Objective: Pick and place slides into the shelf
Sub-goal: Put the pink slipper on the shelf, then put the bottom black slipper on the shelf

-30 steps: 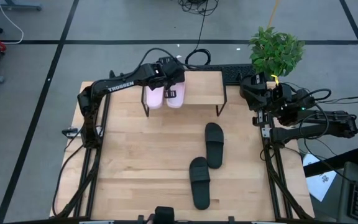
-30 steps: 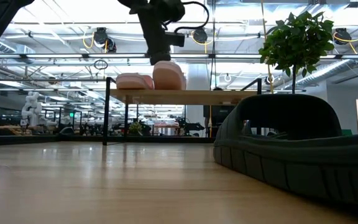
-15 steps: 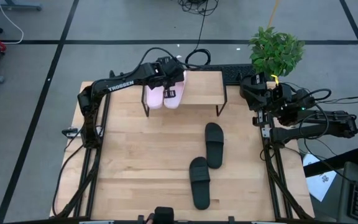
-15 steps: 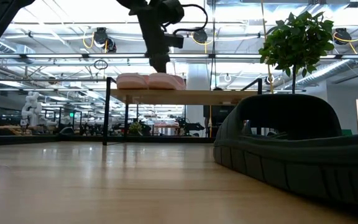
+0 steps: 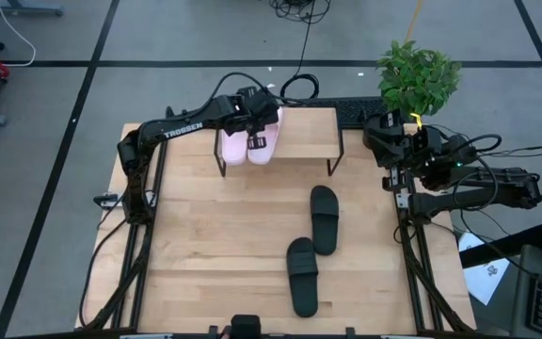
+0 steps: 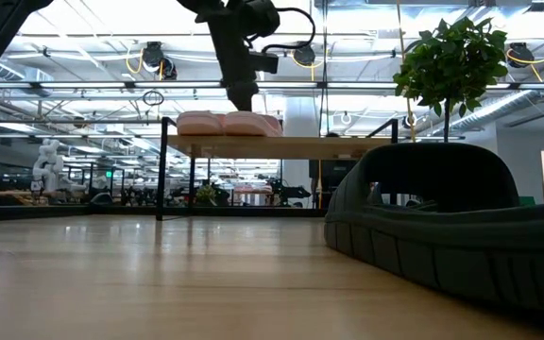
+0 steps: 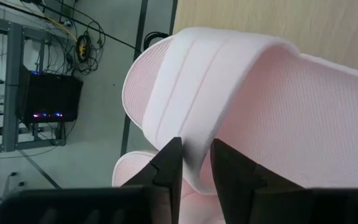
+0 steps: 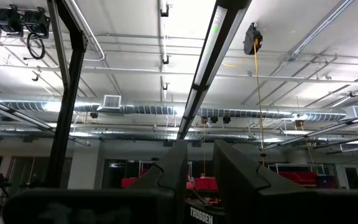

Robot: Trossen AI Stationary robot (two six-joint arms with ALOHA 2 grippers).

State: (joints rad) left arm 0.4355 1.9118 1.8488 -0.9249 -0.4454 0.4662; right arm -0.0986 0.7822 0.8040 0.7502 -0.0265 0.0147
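Two light pink slides (image 5: 236,144) (image 5: 263,143) lie side by side on the left end of the shelf (image 5: 304,132), a low light wood rack on black legs at the table's far edge. In the low view both pink slides (image 6: 201,123) (image 6: 253,123) lie flat on the shelf top (image 6: 291,146). My left gripper (image 5: 260,128) is above the right-hand pink slide (image 7: 272,93), part open around its strap. Two black slides (image 5: 324,218) (image 5: 302,275) lie soles down on the table. My right gripper (image 8: 201,162) waits at the table's right edge, pointing up, fingers close together. My left gripper (image 7: 196,171) has the near edge of the right-hand pink slide's wide strap (image 7: 194,149) loose between its two fingers. It comes from above, pointing down. The slide lies flat on the shelf top, close beside the other pink slide (image 7: 129,171).
The right half of the shelf top is bare wood. A potted plant (image 5: 419,75) stands beyond the table's far right corner. One black slide (image 6: 451,236) fills the right of the low view. The table's left half (image 5: 205,245) is bare wood.
My left gripper has opened a little and let go of the right-hand pink slide. That slide stood tipped up above its neighbour a second ago and now lies flat on the shelf top beside it. The gripper has stayed around the strap.
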